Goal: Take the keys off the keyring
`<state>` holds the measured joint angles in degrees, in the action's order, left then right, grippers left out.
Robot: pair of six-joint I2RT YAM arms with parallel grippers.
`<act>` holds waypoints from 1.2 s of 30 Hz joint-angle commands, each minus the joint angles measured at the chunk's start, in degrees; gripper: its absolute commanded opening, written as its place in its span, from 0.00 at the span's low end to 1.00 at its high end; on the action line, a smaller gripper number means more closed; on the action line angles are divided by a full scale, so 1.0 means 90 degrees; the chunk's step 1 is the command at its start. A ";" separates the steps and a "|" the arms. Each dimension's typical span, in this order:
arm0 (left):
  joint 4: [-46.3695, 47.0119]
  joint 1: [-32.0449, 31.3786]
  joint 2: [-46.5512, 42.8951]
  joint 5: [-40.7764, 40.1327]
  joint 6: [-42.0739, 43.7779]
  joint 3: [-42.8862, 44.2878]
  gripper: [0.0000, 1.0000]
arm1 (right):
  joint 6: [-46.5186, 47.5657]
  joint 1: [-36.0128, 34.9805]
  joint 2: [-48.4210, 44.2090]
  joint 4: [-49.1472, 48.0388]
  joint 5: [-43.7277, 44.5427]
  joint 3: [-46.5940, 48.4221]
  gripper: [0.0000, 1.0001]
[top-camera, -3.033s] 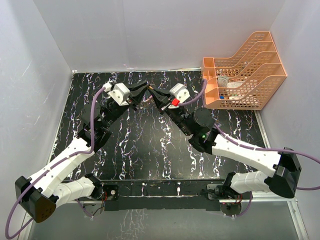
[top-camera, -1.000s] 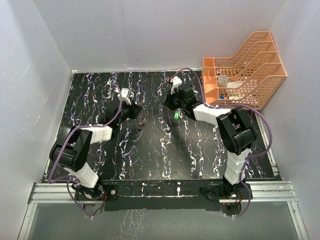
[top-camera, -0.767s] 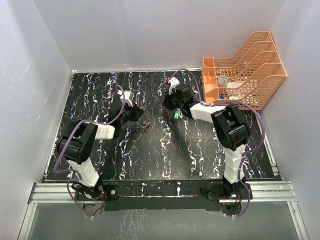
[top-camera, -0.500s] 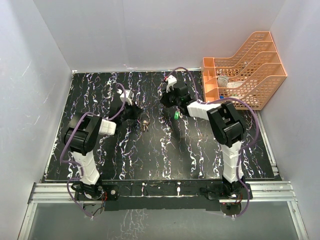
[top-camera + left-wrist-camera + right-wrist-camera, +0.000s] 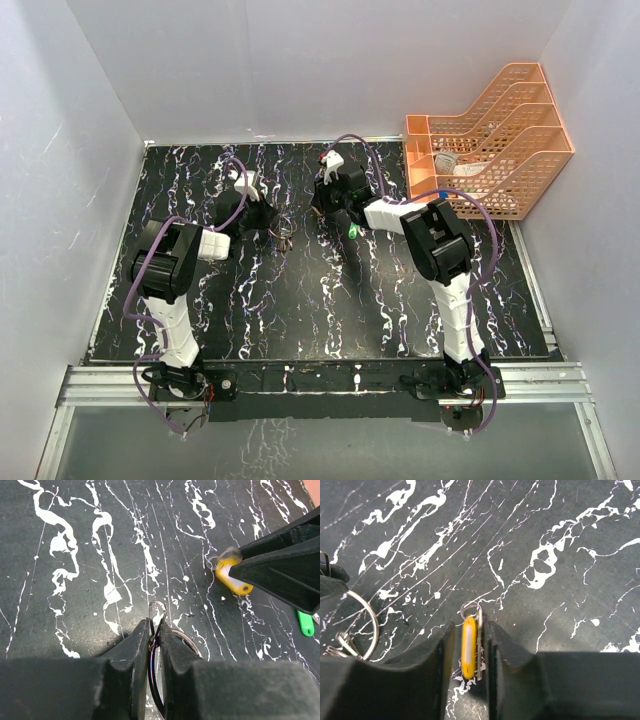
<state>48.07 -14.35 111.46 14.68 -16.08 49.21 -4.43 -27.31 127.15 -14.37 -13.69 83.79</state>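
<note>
White/blk arm links (image 5: 456, 296); purple cables (image 5: 496, 262); matte blk fingers (image 5: 134, 672)

White walls (image 5: 300, 70) enclose a black, white-veined tabletop (image 5: 300, 310); an orange file rack (image 5: 500, 150) stands far right.

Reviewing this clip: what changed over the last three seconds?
Both arms folded down from their raised meeting point and drew apart. The left end effector now pinches the keyring and the right end effector releases the yellow-headed key, apart from the ring. The green-headed key has lain on the table for the last second. The orange file rack stayed put.
</note>
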 commanded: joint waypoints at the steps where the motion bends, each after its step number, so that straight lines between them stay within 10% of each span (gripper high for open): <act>1: -0.0531 0.0042 -0.0104 -0.0337 0.0277 0.0113 0.15 | 0.0143 -0.0032 0.0144 -0.0029 0.0048 0.0460 0.32; 9: -0.0858 0.0044 -0.0240 -0.0864 0.0424 0.0187 0.38 | 0.0250 -0.0047 0.0084 -0.0004 0.0123 0.0518 0.42; 13: -0.0889 0.0084 -0.0423 -0.1113 0.0554 0.0218 0.64 | 0.0372 -0.0057 -0.0210 -0.0123 0.0213 0.0327 0.43; 15: -0.0928 0.0105 -0.0563 -0.1255 0.0628 0.0242 0.97 | 0.0462 -0.0061 -0.0420 -0.0199 0.0286 0.0196 0.43; 36: -0.2740 0.0130 -0.3431 -0.3921 0.0708 -0.0385 0.99 | 0.0701 -0.0019 -0.4540 -0.1807 0.2488 -0.3320 0.54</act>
<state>26.89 -13.34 86.32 -12.58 -10.11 48.29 1.61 -27.73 92.68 -24.36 1.78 58.65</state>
